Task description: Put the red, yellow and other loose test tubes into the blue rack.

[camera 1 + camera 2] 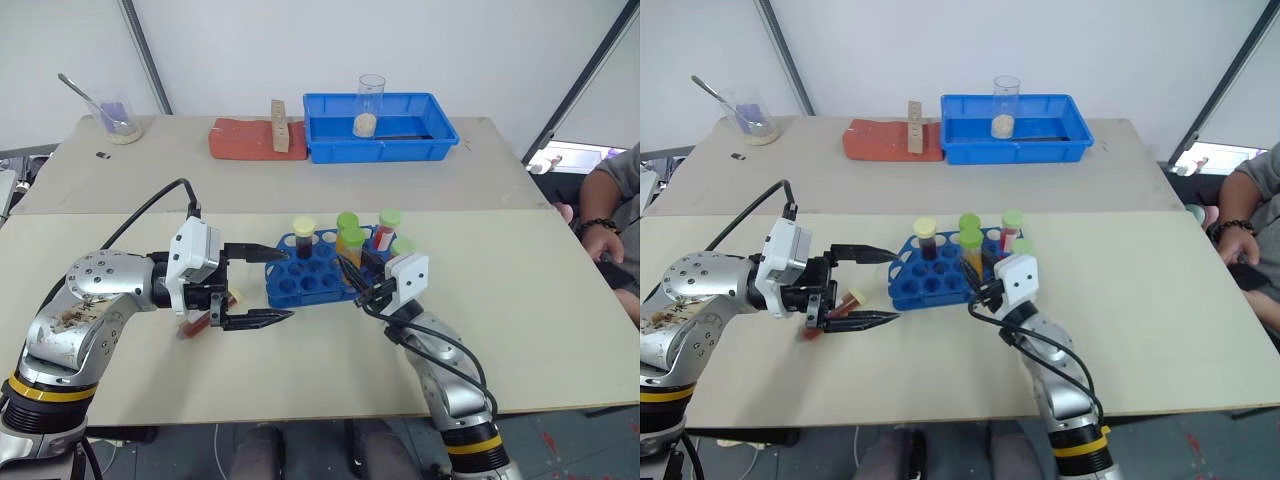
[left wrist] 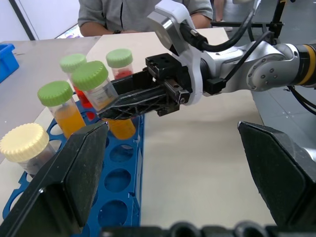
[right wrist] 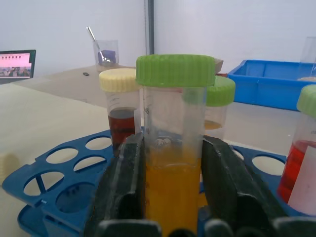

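Left eye view: mid-frame on the counter [image 1: 520,330], the blue rack [image 1: 305,275] holds four capped tubes. The right gripper [image 1: 362,283] reaches in at its right edge. At centre left, the left gripper [image 1: 262,284] has fingers spread wide; a loose red tube [image 1: 205,318] lies on the counter beneath it, so I judge one placement remains besides the orange tube's.

Right wrist view: at centre, the right fingers [image 3: 224,185] grip an orange tube [image 3: 173,148] above the rack, not yet lowered in.
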Controlling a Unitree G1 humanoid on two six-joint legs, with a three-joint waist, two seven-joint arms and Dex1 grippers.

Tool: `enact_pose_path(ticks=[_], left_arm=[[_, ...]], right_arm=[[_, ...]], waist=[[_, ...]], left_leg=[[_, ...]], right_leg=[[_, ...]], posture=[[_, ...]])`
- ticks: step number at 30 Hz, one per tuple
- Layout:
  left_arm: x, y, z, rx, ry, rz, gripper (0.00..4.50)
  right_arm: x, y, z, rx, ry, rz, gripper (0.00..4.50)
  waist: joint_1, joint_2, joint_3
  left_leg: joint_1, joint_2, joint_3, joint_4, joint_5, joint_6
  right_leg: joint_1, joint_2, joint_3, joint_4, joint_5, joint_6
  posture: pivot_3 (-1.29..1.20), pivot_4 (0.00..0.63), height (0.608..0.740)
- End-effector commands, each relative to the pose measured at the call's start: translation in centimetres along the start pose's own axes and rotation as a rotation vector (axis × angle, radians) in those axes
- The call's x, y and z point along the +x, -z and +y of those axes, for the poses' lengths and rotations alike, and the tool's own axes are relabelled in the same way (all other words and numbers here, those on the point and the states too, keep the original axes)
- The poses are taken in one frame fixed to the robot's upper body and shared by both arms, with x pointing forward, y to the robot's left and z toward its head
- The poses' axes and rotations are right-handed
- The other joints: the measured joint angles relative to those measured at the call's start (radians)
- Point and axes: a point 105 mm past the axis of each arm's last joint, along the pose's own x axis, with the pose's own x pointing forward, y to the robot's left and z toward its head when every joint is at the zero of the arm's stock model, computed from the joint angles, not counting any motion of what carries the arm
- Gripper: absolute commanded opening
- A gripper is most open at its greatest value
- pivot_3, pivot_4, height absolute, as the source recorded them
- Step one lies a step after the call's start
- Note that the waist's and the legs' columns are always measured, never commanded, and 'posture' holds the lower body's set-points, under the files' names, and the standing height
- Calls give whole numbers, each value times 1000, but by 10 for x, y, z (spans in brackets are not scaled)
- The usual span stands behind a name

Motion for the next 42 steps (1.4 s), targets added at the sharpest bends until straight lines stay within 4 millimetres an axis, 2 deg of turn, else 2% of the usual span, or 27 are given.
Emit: enact_pose_path(ticks=[1,4,5,9,12,13,16,20,24,26,30,34,42], left_arm=[[0,-4,1,9,-17,7,4500],[-4,1,5,-11,-62,51,4500],[-6,3,6,-23,-80,76,4500],[-25,13,12,-52,-146,220,4500],[-42,19,20,-43,-209,327,4500],[-50,22,24,-54,-238,388,4500],[-73,34,35,-94,-322,580,4500],[-87,47,38,-169,-312,708,4500],[-83,56,48,-252,-326,754,4500],[-78,63,46,-304,-317,795,4500],[-75,73,49,-358,-339,850,4500],[-67,81,51,-422,-364,881,4500],[-43,75,54,-468,-298,911,4500]], right_arm=[[-3,-15,1,-15,-29,-44,3321],[-11,-13,5,-72,-85,-1,4360],[-14,-13,7,-96,-111,15,4438],[-37,-13,7,-175,-199,97,4438],[-49,-18,4,-162,-233,135,4438],[-56,-23,3,-145,-256,147,4438],[-69,-39,11,-124,-384,174,4438],[-73,-59,28,-109,-598,211,4438],[-71,-71,40,-116,-752,237,4438],[-68,-77,45,-110,-801,230,4438],[-58,-88,48,-56,-804,178,4438],[-58,-88,51,-47,-816,184,4438],[-63,-81,56,-34,-828,210,4438]], waist=[[-1,0,0],[1,0,0],[1,0,0],[1,0,0],[1,0,0],[2,0,0],[3,-1,0],[2,-1,0],[7,-3,1],[13,-4,1],[20,-5,1],[30,-5,2],[32,-6,2]], left_leg=[[0,0,0,0,0,0],[0,0,0,0,0,0],[0,0,0,0,0,0],[0,0,0,0,0,0],[1,0,0,0,0,0],[1,0,0,0,0,0],[2,0,1,0,0,0],[5,1,1,0,0,0],[4,1,1,0,0,0],[2,1,1,0,0,0],[0,0,1,0,0,0],[-1,0,1,0,-1,1],[-2,-1,0,2,0,0]], right_leg=[[0,0,0,0,0,0],[0,0,0,0,0,0],[0,0,0,0,0,0],[0,0,0,0,-1,0],[0,0,0,0,-1,-1],[0,0,0,0,-4,-7],[0,0,0,1,-5,-8],[2,0,0,1,-5,-8],[2,1,0,1,-6,-8],[1,1,0,1,-6,-9],[0,1,0,0,-5,-6],[-1,1,0,0,-3,-2],[-1,1,0,0,-2,1]], posture=[[0,150,740],[0,150,740],[0,150,740],[0,150,740],[0,150,740],[0,150,740],[0,150,740],[0,150,740],[0,150,740],[0,150,740],[0,150,740],[0,150,740],[0,150,740]])
